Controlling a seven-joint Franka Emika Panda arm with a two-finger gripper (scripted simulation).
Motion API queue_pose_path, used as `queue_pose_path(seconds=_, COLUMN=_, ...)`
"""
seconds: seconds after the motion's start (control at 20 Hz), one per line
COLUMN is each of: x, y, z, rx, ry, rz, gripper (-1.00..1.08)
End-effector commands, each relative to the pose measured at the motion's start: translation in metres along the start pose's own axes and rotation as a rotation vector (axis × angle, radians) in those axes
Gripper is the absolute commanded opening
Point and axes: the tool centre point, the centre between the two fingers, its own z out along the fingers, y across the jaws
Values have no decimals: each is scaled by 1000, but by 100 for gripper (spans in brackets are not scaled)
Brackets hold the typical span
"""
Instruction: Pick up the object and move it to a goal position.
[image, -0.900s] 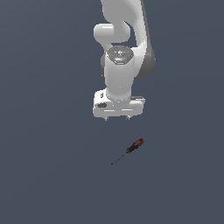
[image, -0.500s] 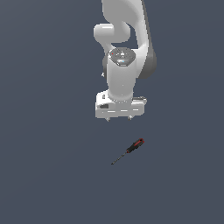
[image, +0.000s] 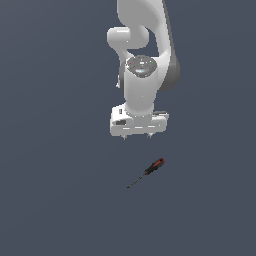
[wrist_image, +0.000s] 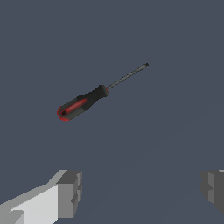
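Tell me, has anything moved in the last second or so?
Barely. The hand has crept slightly toward the exterior view's right, still hanging above and apart from the screwdriver, gripping nothing. In the wrist view its fingers stand wide apart. The screwdriver lies just where it was, at the same slant.

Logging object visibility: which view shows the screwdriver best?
The wrist view: the screwdriver fills much of the frame, red-and-black handle and thin shaft distinct. The exterior view shows it only as a tiny sliver lying clear of the gripper.

object: small screwdriver (image: 149, 171) (wrist_image: 89, 99); red-and-black handle, thin dark shaft
pose: flat, diagonal; untouched
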Motion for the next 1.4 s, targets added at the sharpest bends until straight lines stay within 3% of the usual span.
queue_pose_path(seconds=0.0, x=2, y=0, z=2, rx=1, ry=-1, rz=17, gripper=100)
queue_pose_path(seconds=0.5, x=19, y=-5, z=18, rx=6, ry=-3, rz=178, gripper=100)
queue_pose_path(seconds=1.35, x=62, y=-19, z=67, rx=0, ry=-5, rz=623, gripper=100)
